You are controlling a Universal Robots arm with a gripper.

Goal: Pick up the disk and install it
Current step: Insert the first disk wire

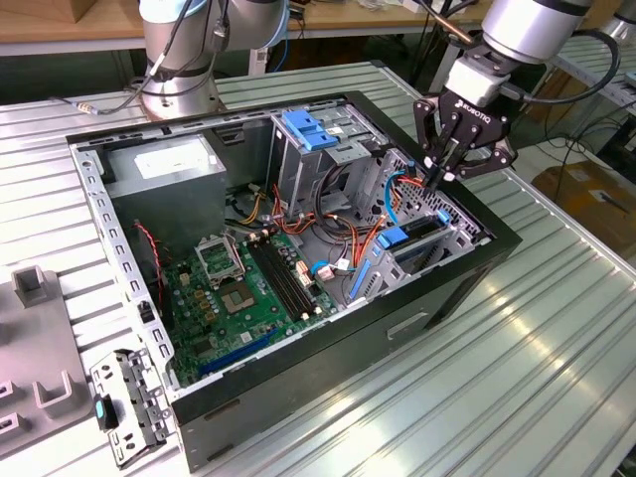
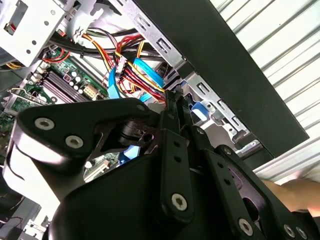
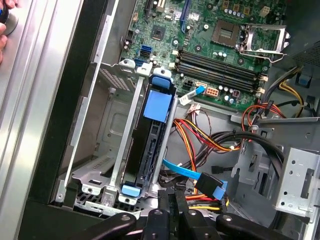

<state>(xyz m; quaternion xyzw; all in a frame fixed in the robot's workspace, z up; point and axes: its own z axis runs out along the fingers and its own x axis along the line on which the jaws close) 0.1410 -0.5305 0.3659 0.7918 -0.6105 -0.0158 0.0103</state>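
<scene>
The disk (image 1: 417, 237) stands on edge in the drive bay at the case's side toward the exterior view's right. Its blue plastic bracket faces up. In the first wrist view the disk (image 3: 151, 147) shows as a dark edge between silver bay rails, with a blue tab at one end. My gripper (image 1: 436, 178) hangs just above the case wall, a little beyond the disk, with its fingers pinched almost shut on something thin. The fingertips (image 2: 175, 107) are over the bundle of red, yellow and blue cables. In the first wrist view the gripper (image 3: 172, 200) sits near the blue cable plug.
The open black case (image 1: 467, 288) lies on a ribbed metal table. Inside are the green motherboard (image 1: 248, 288), a grey box (image 1: 164, 169) with a white sticker, and a drive cage with a light-blue latch plate (image 1: 310, 130). Loose cables (image 3: 215, 140) cross beside the bay. A person's hand (image 2: 295, 192) rests by the case.
</scene>
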